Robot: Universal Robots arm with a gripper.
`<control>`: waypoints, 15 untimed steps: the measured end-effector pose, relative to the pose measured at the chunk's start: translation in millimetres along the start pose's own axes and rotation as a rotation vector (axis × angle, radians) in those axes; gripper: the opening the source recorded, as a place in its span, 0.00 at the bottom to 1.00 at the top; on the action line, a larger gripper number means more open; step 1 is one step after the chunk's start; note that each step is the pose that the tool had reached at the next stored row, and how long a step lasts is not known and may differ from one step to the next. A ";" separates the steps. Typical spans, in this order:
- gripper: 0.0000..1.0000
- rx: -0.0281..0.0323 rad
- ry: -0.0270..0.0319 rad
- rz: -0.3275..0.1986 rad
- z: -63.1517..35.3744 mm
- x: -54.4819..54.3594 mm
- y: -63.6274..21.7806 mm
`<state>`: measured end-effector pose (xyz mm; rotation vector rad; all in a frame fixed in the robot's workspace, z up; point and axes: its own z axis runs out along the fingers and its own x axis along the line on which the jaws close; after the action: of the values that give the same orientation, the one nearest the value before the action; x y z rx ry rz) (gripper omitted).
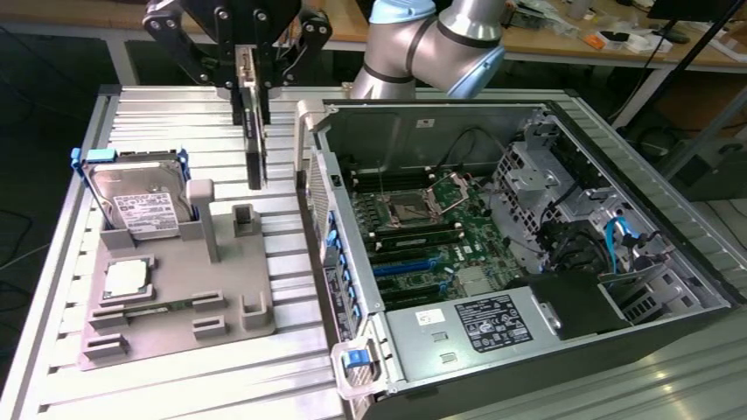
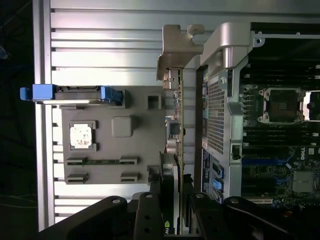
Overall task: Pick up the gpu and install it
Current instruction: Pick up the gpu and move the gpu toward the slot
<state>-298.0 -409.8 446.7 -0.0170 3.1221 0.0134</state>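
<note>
Above the far half of the bench (image 1: 175,114), between a grey holder (image 1: 175,324) and an open computer case (image 1: 350,118), one robot arm (image 1: 432,39) carries one gripper (image 1: 251,83). Its dark fingers (image 1: 283,54) are clamped on the gpu (image 1: 254,131), one finger on each flat face.

The gpu is held on edge in the fingers; its long axis is roughly level and its thin edge faces the exterior camera. Its lower edge appears to be off the bench, near the holder's far corner beside the case, though whether it is fully clear of the holder cannot be told. In the wrist view the gpu (image 2: 176,125) runs level away from the gripper (image 2: 172,202), with its silver end bracket (image 2: 177,45) at the end farthest from the fingers.

The case lies just beside the gpu, toward the exterior view's right, and its side is open so the motherboard (image 1: 432,227) faces upward.

Counted:
- one gpu
- one hard drive (image 1: 140,206) with blue rails, standing in the holder's far end
- one square processor chip (image 1: 126,278) lying flat in the holder
- one holder
- one case
</note>
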 end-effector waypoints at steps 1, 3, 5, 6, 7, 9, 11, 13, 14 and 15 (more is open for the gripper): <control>0.27 0.0000 -0.0002 0.000 0.3 -3.4 0.0; 0.27 -0.0001 -0.0007 0.000 1.2 -11.2 -0.1; 0.27 0.0000 -0.0009 0.000 2.0 -20.0 -0.2; 0.27 0.0000 -0.0011 0.000 2.5 -24.3 -0.3; 0.27 -0.0001 -0.0015 0.000 3.0 -28.0 -0.3; 0.27 -0.0001 -0.0021 0.000 4.0 -36.1 -0.4; 0.27 0.0000 -0.0028 0.000 4.7 -43.5 -0.5; 0.27 -0.0001 -0.0037 0.000 5.6 -50.7 -0.6; 0.27 -0.0001 -0.0042 0.000 6.0 -54.5 -0.6; 0.27 -0.0001 -0.0046 0.000 6.4 -58.4 -0.7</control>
<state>-239.4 -409.8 441.4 -0.0170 3.1175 0.0135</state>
